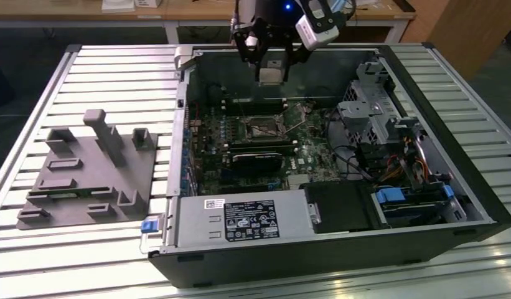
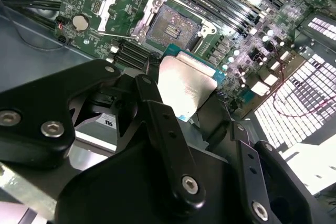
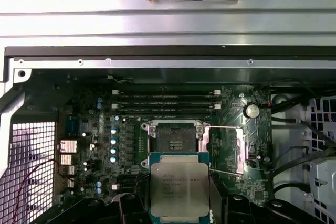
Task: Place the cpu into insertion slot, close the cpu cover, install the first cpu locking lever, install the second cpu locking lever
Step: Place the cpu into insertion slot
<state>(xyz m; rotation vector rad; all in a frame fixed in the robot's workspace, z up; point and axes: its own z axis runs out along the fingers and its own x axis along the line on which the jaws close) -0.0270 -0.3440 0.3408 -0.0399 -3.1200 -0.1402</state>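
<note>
Now my hand [image 1: 270,68] hangs over the open computer case [image 1: 322,249], near its far wall in the exterior view. My hand is pinching the cpu [image 3: 179,187]. My black fingers [image 2: 157,114] press on its two sides, and its flat grey top shows between them in both wind wrist views. The cpu is up in the air and touches nothing but my fingers. Under it lies the green board [image 1: 309,159], flat on the floor of the case. The insertion slot [image 3: 173,139] sits on that board, below the cpu and well apart from it. The slot has a dark middle with a silver frame around it, and nothing lies in it. The cpu cover [image 2: 107,6] is swung open. It stands up just beside the slot, and I can see the green board through its big square window. The long black memory slots [image 3: 165,100] run in rows on the far side of the slot, close to it. The case lies on its side on a counter [image 1: 89,62] made of metal slats. A grey holder [image 1: 89,180] with pegs and blocks rests on the counter too, on the exterior view's left, just beside the case.
</note>
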